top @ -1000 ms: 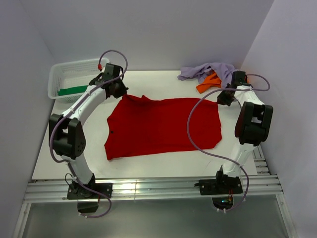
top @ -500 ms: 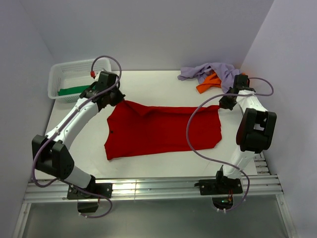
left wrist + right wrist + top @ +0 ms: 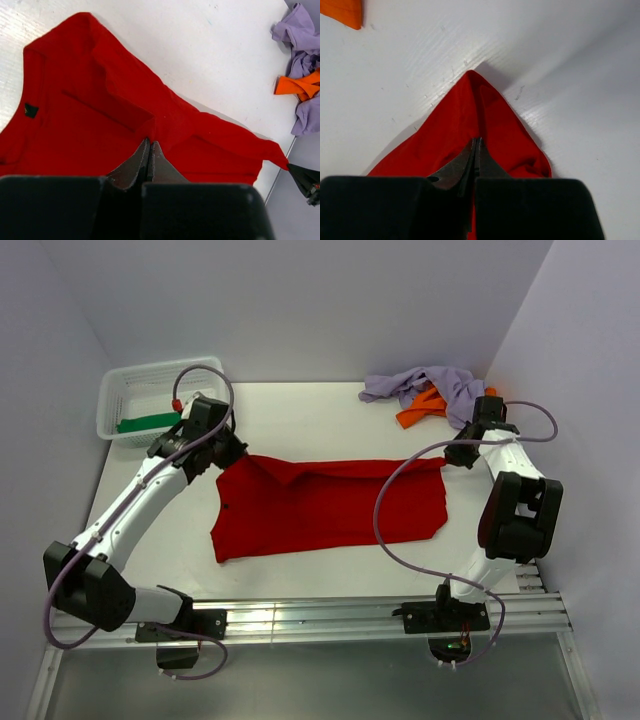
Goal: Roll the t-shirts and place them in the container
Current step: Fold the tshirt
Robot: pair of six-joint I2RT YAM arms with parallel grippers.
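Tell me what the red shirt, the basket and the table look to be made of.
The red shirt: soft matte knit cloth, probably cotton. It creases and lies in loose folds, with no sheen.
The basket: white plastic, likely moulded, with thin mesh walls and a stiff rim.
The table: smooth white board, perhaps laminate or paint. It is slightly glossy, and faint scuffs show in the right wrist view.

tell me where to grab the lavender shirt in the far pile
Probably the loose end of the lavender shirt that trails left onto the table, coming from above: it lies alone there, while its right part bunches over the orange shirt.
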